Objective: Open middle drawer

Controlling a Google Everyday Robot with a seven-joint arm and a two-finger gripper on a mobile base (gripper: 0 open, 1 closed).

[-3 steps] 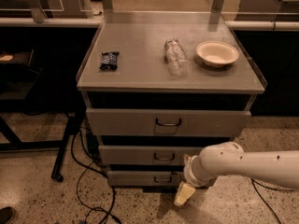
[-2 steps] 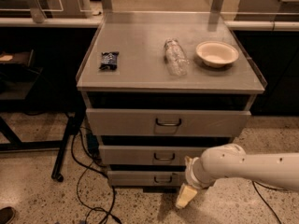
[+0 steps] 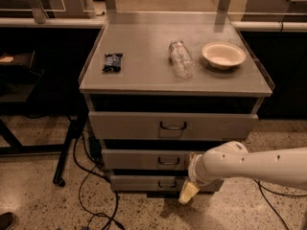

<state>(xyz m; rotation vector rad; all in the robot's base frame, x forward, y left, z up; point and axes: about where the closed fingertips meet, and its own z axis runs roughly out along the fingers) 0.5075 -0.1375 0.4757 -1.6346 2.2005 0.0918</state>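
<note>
The middle drawer [image 3: 144,159] sits low in the centre of the frame, a shallow light-grey front with a small dark loop handle [image 3: 169,161], between the taller top drawer [image 3: 129,125] and the slim bottom drawer [image 3: 139,182]. The white arm [image 3: 249,164] comes in from the right and hides the drawer's right end. The gripper [image 3: 188,192] hangs below it, in front of the bottom drawer; it is spread wide. Speckled floor [image 3: 38,186] lies open at lower left, crossed by black cables [image 3: 79,195].
</note>
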